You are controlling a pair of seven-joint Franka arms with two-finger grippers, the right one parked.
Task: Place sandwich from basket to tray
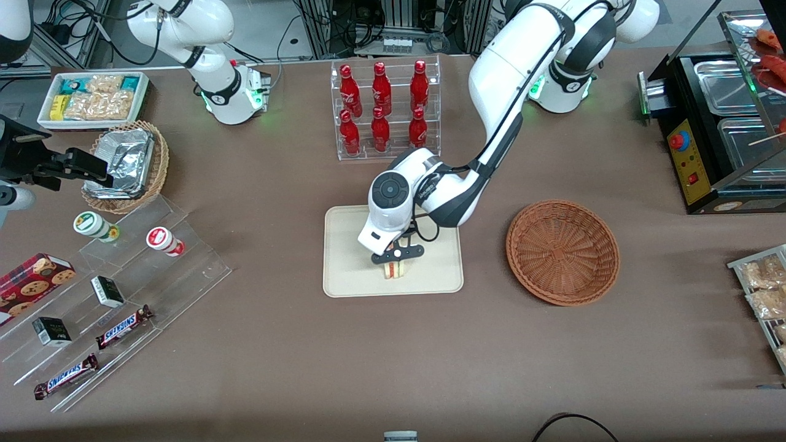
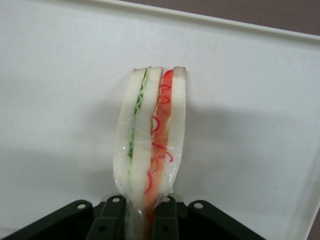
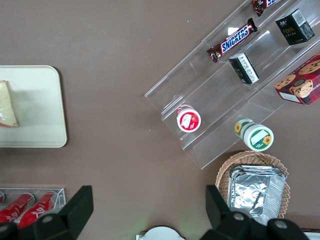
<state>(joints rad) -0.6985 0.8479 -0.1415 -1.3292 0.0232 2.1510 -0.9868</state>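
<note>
Cream-beige and flat, the tray (image 1: 350,245) lies at the middle of my table, and the gripper (image 1: 397,254) is down over it, near its middle. I read the fingers as clenched on the sandwich (image 1: 396,269): in the left wrist view the two dark fingers (image 2: 107,220) pinch the wedge (image 2: 150,150) at one end, with its wrap squeezed between them. The sandwich stands on edge, white bread slices with a green layer and a red-orange layer showing along the cut face, and the tray's pale floor (image 2: 250,125) is right under it. I cannot tell whether it is touching the tray or is just above it.

From the tray, the basket (image 1: 562,251) sits at 3 o'clock in the front view, toward the working arm's end of the table, well apart from the tray, with nothing showing in its reddish woven bowl. The rack of red bottles (image 1: 385,107) stands at 12 o'clock from the tray, farther from the front camera.
</note>
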